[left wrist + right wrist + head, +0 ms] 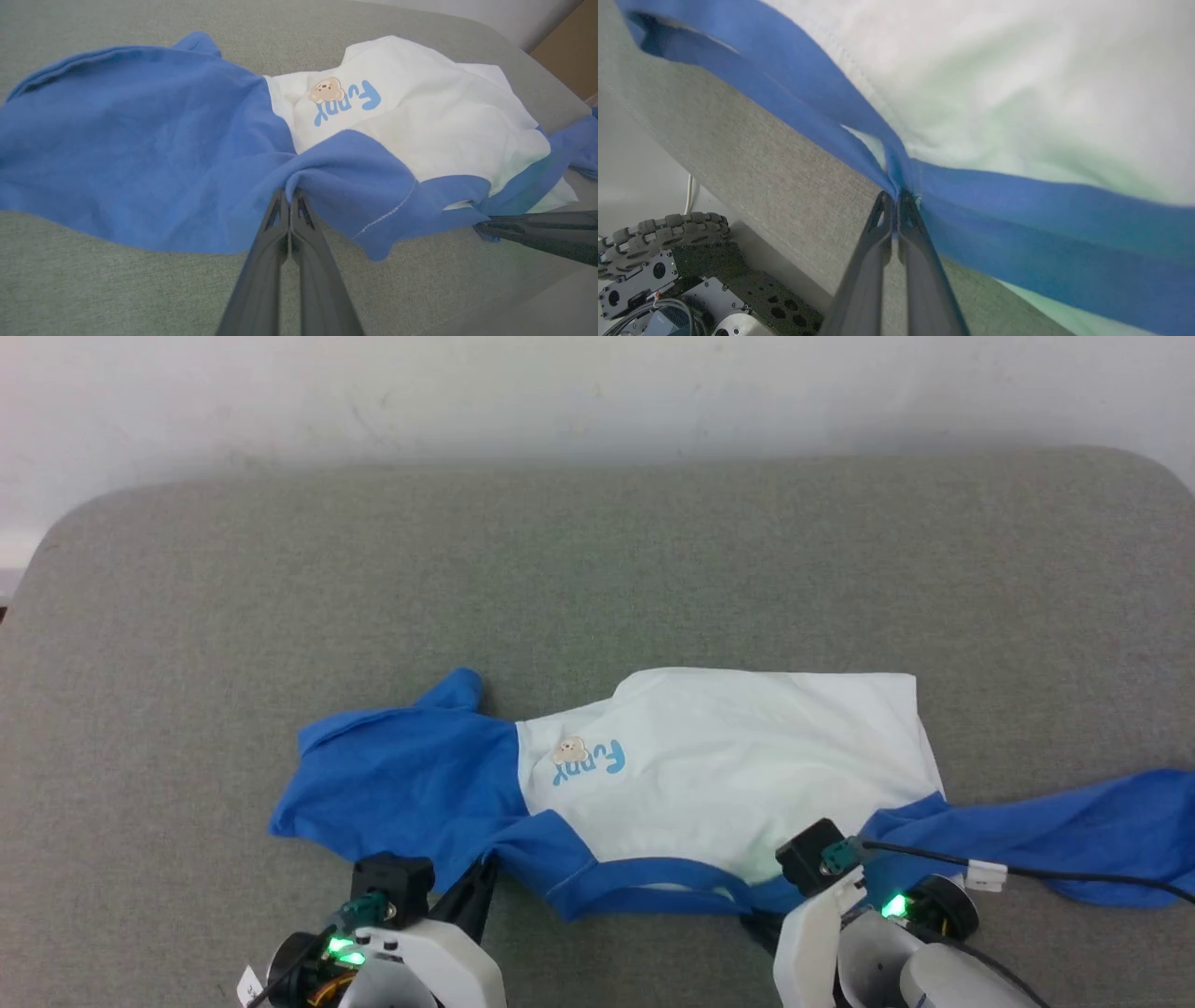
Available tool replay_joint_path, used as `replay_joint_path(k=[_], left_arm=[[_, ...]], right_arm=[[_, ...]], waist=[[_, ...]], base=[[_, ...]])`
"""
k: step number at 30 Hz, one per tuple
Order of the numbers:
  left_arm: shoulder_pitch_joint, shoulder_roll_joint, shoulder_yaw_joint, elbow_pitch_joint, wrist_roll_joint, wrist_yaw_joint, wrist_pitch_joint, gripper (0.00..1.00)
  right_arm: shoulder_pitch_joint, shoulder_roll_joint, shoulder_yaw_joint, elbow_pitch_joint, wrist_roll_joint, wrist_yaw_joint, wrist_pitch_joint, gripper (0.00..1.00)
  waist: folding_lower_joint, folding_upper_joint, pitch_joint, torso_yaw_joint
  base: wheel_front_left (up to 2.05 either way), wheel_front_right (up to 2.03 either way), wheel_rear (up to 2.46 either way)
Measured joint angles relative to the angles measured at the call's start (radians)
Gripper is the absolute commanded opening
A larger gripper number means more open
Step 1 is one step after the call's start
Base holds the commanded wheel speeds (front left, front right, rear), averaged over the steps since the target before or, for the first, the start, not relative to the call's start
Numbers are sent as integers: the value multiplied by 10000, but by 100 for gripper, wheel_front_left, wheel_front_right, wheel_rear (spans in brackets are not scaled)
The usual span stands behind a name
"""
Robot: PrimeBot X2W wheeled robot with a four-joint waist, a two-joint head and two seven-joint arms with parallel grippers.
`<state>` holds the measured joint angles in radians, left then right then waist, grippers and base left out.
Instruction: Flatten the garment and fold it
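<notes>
**A:** Shirt (728, 756) first: where does it lie?

**B:** On the grey padded table (597, 569), straight ahead of both claws. Its white body spreads beyond the fingers. One blue sleeve (392, 775) is heaped to the left of the left claw (290, 195). The other sleeve (1074, 831) trails off to the right of the right claw (895, 196) until the head view's edge cuts it.

**A:** Left claw's grip?

**B:** Clenched, fingers pressed together, with a fold of blue cloth pinched where sleeve meets shoulder. The very tips are buried in that fold.

**A:** And the right one?

**B:** Clamped as well, on blue cloth gathered at the neckline band (808, 88). Whether it has the band or the shoulder seam I cannot tell, since the strips bunch right at the tips. In the head view its fingers are in sight just left of its own wrist.

**A:** Anything else unclear?

**B:** White cloth beyond the right claw is blurred and tinged green. Blue lettering (369, 95) with a small bear (326, 90) sits beyond the left claw, a little to the right and upside down. A brown shape (570, 51) far to the right of that claw is cut off by the corner, and I cannot make out what it is. Below-left of the right claw, past the table edge, part of the robot's wheeled base (663, 242) shows.
</notes>
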<state>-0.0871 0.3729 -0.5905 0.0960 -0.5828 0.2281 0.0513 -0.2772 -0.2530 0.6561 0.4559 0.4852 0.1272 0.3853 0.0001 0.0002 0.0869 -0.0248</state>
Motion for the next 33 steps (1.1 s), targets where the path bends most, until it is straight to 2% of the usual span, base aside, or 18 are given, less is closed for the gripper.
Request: replay_joint_path(k=[4, 8, 14, 18, 23, 26, 33], left_arm=[[-120, 61, 19, -65, 6, -79, -96, 0], [-562, 127, 169, -230, 27, -161, -224, 0], [-2053, 180, 583, -433, 36, -447, -393, 0], [-3458, 107, 836, -115, 29, -867, -431, 0], [-5749, -284, 1083, 980, 4, -1312, -520, 0], [-7318, -445, 1164, 1873, 105, -1521, -516, 0], [-11229, -872, 1283, 4190, 686, -1818, -922, 0]], right_arm=[[77, -33, -217, -727, 36, 33, -826, 0], [58, -234, -959, -1720, -136, 42, -1252, 0], [-446, -543, -2184, -3093, -619, 44, -1041, 0], [-1360, -700, -2815, -3528, -725, 44, -629, 0], [-3239, -809, -3294, -3382, -675, 58, -255, 0], [-4719, -821, -3448, -2855, -556, 61, -219, 0], [-8413, -790, -3754, -1104, -474, 127, -1080, 0]], waist=[[0, 0, -239, -46], [-1, 0, -490, -108], [-1, 0, -736, -251], [-1, 0, -743, -339], [0, 0, -415, -397], [0, 0, -46, -427], [2, 0, 1199, -491]], base=[[0, 0, 0], [0, 0, 0], [0, 0, 0], [0, 0, 0], [0, 0, 0], [0, 0, 0], [0, 0, 0]])
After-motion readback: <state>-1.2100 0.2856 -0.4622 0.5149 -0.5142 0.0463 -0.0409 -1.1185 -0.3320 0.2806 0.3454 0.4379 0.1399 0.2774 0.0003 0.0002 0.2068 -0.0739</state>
